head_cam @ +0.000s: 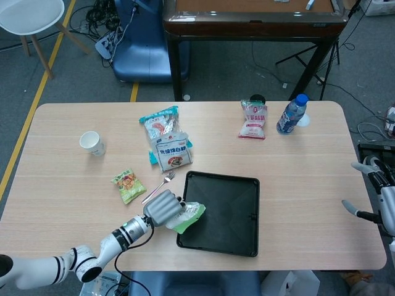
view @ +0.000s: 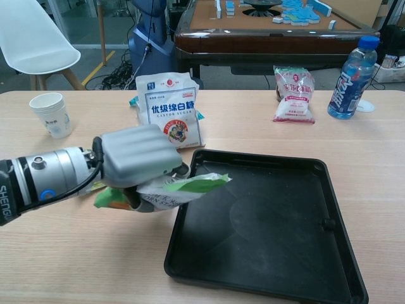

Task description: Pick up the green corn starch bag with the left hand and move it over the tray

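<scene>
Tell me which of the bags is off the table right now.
The green corn starch bag, gripped by the left hand and tipped over the tray edge. The other bags are all on the table.

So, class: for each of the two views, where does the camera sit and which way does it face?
Head view: high above the near edge, looking down on the wooden table; shows left hand and right hand.
Chest view: low at the near edge, facing across; shows left hand only.
Shared: green corn starch bag, black plastic tray.
</scene>
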### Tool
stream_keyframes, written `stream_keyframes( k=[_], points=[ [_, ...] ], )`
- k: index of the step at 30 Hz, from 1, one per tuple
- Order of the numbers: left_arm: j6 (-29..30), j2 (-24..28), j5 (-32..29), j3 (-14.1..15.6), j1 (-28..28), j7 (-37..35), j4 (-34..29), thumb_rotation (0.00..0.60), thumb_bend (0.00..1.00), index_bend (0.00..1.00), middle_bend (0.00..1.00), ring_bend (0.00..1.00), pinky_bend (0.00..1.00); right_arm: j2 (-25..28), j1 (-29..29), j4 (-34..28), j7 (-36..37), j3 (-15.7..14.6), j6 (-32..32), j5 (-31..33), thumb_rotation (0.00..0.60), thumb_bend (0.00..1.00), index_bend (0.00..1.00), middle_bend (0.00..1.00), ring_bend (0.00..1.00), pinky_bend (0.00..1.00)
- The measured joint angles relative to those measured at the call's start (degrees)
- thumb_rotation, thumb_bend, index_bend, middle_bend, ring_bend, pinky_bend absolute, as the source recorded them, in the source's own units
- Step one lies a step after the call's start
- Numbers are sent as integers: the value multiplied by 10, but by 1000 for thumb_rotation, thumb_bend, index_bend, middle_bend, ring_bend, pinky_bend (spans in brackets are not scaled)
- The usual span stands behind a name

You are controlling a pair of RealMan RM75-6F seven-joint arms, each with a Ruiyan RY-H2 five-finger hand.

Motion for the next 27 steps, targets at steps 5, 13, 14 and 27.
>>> stream_keyframes(
  k=[5, 13, 14, 27],
  points=[
    [-13, -4, -40, -3, -15, 162, -8, 600, 242, 455, 697, 711, 913, -1, -1, 1, 1, 0, 1, 0, 600, 89, 240, 286, 121, 168],
    [-13, -6, -112, 15, -39, 397, -38, 600, 254, 442, 691, 713, 913, -1, -4, 2, 4, 0, 5, -2, 600, 89, 240, 286, 121, 168],
    [-11, -7, -117, 18, -42, 416, -41, 600, 255, 441, 690, 713, 913, 0, -4, 2, 5, 0, 6, -2, 600, 89, 240, 286, 121, 168],
    [38, -21, -163, 77, -74, 637, -59, 600, 297, 441, 671, 693, 913, -3, -8, 6, 9, 0, 10, -1, 600, 89, 240, 287, 121, 168]
  ],
)
